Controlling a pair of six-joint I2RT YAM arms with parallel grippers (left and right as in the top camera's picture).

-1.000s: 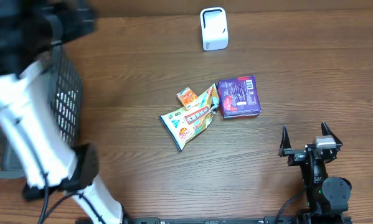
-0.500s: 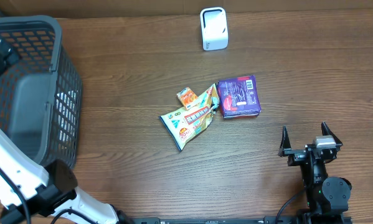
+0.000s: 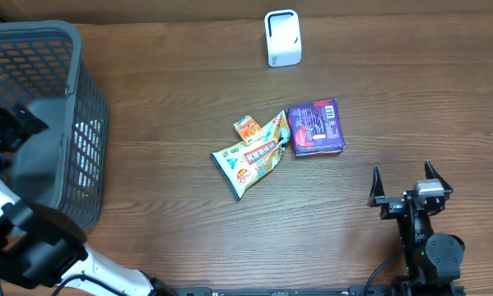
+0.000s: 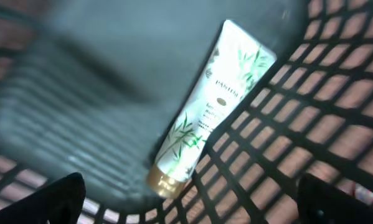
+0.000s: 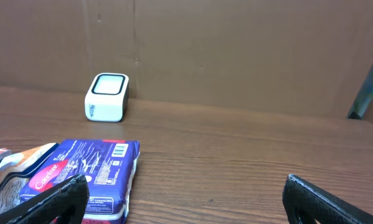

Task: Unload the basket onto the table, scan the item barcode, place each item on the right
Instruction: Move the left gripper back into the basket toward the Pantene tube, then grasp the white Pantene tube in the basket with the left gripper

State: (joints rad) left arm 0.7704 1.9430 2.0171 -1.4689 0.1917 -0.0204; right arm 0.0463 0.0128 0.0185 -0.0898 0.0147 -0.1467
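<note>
On the worktop (image 3: 147, 74), near the middle: a purple pack (image 3: 316, 128), a snack bag (image 3: 250, 160) and an orange box (image 3: 246, 127), bunched close together; at the far edge, well apart from them: the white scanner (image 3: 281, 37); on the left: a basket (image 3: 90, 123) with a tube (image 4: 205, 106) lying inside, most likely about to be picked up.

In the right pincer (image 3: 402, 170): nothing; spread wide open, well above the worktop near the front edge. In the left pincer (image 4: 189, 180): nothing too; spread wide open above the basket, looking down on the tube.

Probably next to scan after the tube: the purple pack, with its barcode (image 3: 329, 107) facing up at the far right corner; left and a bit up from the right pincer, much nearer to it than to the left one; nearly square from above, maybe a bit longer front to back, slightly tilted. So best to first reach down into the basket with the left arm, pinch the tube across the narrow way, then carry over to the scanner and show the barcode to it.
</note>
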